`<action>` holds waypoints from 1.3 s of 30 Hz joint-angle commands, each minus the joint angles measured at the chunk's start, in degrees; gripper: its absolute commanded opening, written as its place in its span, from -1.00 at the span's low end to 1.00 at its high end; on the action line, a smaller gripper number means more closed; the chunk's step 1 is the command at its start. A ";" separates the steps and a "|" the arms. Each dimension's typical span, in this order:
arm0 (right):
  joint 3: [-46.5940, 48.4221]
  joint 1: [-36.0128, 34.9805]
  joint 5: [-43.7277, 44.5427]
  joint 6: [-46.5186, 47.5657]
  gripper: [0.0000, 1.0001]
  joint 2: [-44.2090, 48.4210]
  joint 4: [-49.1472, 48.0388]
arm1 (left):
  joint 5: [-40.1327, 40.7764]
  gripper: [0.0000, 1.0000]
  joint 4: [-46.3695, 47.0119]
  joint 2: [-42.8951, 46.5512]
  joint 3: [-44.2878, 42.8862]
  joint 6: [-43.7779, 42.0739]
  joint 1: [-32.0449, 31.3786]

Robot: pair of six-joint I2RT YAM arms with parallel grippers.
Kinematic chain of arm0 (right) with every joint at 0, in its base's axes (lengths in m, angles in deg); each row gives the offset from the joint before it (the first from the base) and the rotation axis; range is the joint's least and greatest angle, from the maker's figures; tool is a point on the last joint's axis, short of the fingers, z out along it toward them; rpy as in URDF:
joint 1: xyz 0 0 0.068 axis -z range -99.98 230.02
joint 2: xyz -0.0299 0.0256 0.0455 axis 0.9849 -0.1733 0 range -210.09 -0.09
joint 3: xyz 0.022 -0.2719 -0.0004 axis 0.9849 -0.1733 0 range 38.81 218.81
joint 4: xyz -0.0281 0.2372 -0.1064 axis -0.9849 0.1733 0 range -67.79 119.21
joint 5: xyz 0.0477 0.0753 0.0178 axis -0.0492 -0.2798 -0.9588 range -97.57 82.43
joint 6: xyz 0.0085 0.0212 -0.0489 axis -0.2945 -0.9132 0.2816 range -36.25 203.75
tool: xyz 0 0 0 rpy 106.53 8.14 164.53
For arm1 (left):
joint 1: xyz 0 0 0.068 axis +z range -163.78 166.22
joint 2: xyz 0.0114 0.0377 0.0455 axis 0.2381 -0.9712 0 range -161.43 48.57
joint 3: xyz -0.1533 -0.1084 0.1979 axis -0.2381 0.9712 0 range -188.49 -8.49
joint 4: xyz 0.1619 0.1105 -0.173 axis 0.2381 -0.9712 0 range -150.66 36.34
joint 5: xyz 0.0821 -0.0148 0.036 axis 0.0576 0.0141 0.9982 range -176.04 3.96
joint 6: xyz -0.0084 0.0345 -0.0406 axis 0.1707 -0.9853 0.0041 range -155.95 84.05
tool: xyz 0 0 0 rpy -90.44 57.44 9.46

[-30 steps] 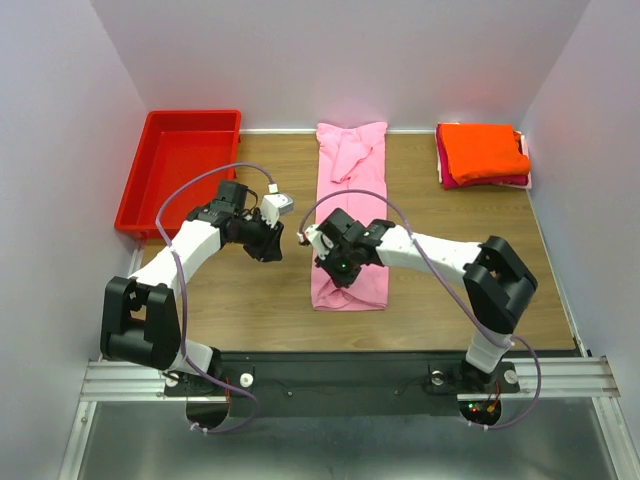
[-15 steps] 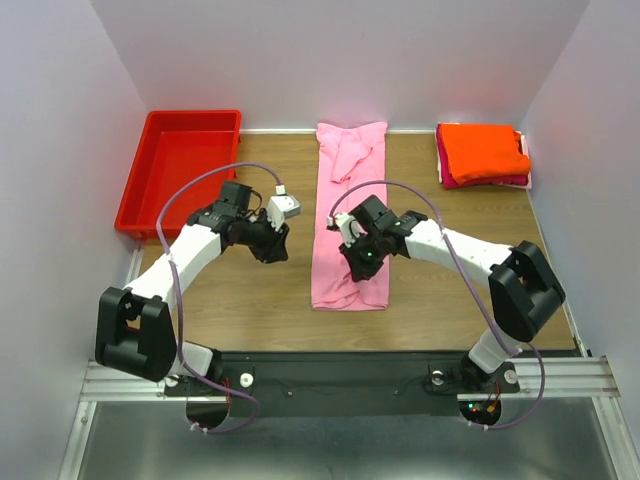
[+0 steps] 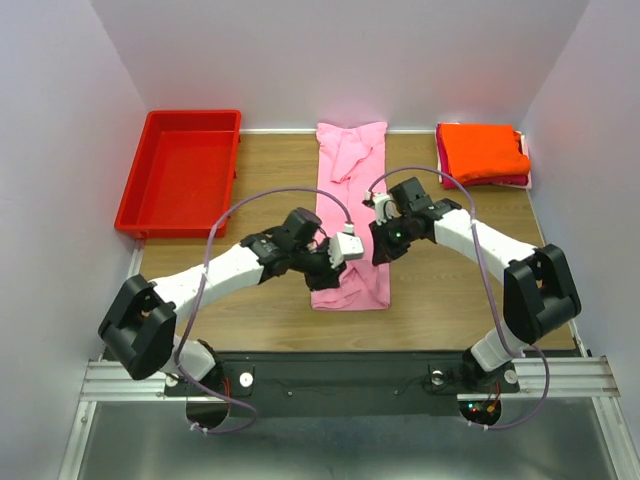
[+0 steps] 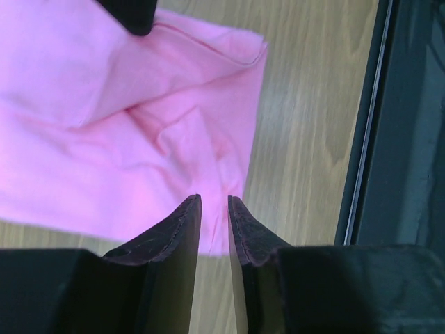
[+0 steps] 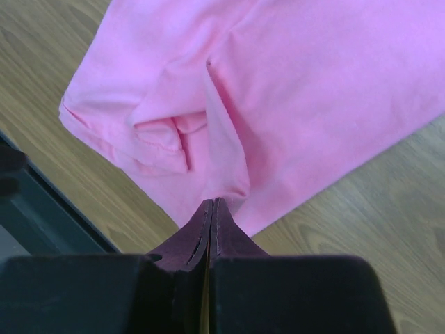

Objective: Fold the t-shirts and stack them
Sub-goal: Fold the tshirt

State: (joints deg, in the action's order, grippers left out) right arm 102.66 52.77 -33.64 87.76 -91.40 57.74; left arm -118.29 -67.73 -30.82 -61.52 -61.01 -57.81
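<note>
The light pink t-shirt (image 3: 350,190) lies as a long strip down the middle of the table; it also shows in the left wrist view (image 4: 104,125) and the right wrist view (image 5: 313,90). My left gripper (image 3: 322,270) (image 4: 214,198) hovers over its near left edge, with the jaws a narrow gap apart and nothing between them. My right gripper (image 3: 383,250) (image 5: 213,200) is at the shirt's right edge, shut, with a puckered fold of pink cloth at its tips. The bright orange t-shirt (image 3: 483,150) lies folded on the darker pink-red one (image 3: 487,182) at the back right.
A red plastic tray (image 3: 128,205) stands at the back left. White walls close in the table on three sides. The table's dark front edge (image 4: 389,139) runs close to the shirt's near end.
My left arm has swung right from beside the tray to the pink shirt's near left edge. My right gripper has moved from the shirt's middle to its right edge.
</note>
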 commanded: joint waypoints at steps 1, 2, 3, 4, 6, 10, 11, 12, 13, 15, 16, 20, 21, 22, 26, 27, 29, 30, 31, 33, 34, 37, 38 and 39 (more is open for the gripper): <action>-1.54 1.58 -0.91 -1.28 -0.99 3.15 -0.28 | 5.96 -0.28 8.43 -3.74 -1.89 3.61 -5.96; -1.89 2.02 -1.09 -1.46 -0.99 3.33 -0.20 | 6.14 -0.27 8.79 -4.71 -2.42 3.44 -6.85; -2.41 2.46 -1.27 -1.64 -0.99 3.42 -0.20 | 6.49 -0.25 9.23 -5.67 -2.86 3.00 -7.73; -2.59 2.72 -0.92 -1.99 -0.99 3.33 -0.11 | 7.72 -0.23 9.23 -7.77 -3.99 2.82 -9.13; -3.21 3.77 -0.92 -2.51 -0.99 3.33 -0.02 | 8.17 -0.21 9.32 -9.72 -4.97 2.47 -9.93; -4.00 5.27 -1.01 -2.61 -0.99 3.85 0.15 | 10.80 -0.17 9.14 -13.50 -6.99 2.12 -10.90; -4.09 5.45 -1.01 -2.60 -0.99 3.86 0.07 | 11.24 -0.15 9.14 -13.85 -6.99 2.03 -10.99; -4.18 5.80 -1.01 -2.60 -0.99 4.03 0.07 | 11.77 -0.14 9.06 -14.12 -7.08 1.94 -11.25; -4.18 5.80 -1.18 -2.69 -0.99 4.21 0.07 | 12.21 -0.13 8.97 -14.38 -6.99 1.68 -11.25; -4.26 5.97 -1.18 -2.60 -0.99 4.30 0.07 | 13.44 -0.10 8.88 -15.08 -6.91 0.98 -11.34; -4.18 5.98 -1.27 -2.60 -0.99 4.30 0.07 | 13.70 -0.09 8.71 -15.35 -6.99 0.63 -11.25; -4.27 6.15 -1.36 -2.61 -0.99 4.21 0.07 | 14.67 -0.04 7.65 -16.75 -7.61 -0.16 -11.43; -4.18 6.06 -1.36 -2.52 -0.99 4.03 0.07 | 14.67 -0.03 7.13 -17.54 -7.70 -0.43 -11.34; -4.18 6.06 -1.27 -2.52 -0.99 3.86 0.15 | 14.76 -0.02 6.86 -17.90 -7.78 -0.43 -11.51; -4.00 6.15 -1.53 -2.52 -0.99 3.50 0.07 | 15.20 -0.01 6.59 -19.21 -7.52 -1.04 -11.78; -3.91 6.15 -1.53 -2.52 -0.99 3.33 0.07 | 15.55 -0.01 6.51 -19.39 -7.43 -1.22 -11.78; -4.00 6.24 -1.45 -2.43 -0.99 3.33 0.07 | 15.72 -0.03 6.42 -19.74 -7.08 -1.57 -11.78; -4.00 6.33 -1.62 -2.52 -0.99 3.24 0.07 | 15.81 -0.04 6.24 -19.66 -6.99 -1.57 -11.87; -3.91 6.33 -1.53 -2.52 -0.99 3.24 0.07 | 15.90 -0.09 6.24 -19.66 -6.91 -1.57 -11.78; -3.91 6.41 -1.62 -2.52 -0.99 3.15 0.15 | 15.90 -0.17 6.07 -19.13 -6.91 -1.75 -11.87; -3.83 6.41 -1.80 -2.60 -0.99 2.98 0.07 | 15.90 -0.27 5.89 -18.96 -7.08 -1.83 -11.87; -3.56 6.41 -1.88 -2.60 -0.99 2.72 0.07 | 14.15 -0.53 5.54 -17.64 -7.61 -1.83 -11.87; -3.56 6.41 -1.88 -2.60 -0.99 2.71 0.07 | 13.10 -0.59 5.54 -16.85 -7.61 -1.66 -11.87; -3.56 6.50 -2.06 -2.60 -0.99 2.71 0.07 | 12.65 -0.65 5.45 -16.58 -7.78 -1.57 -11.87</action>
State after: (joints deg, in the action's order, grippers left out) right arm 98.29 58.68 -34.55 85.43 -89.43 58.00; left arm -103.04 -61.67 -51.11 -67.45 -62.06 -69.28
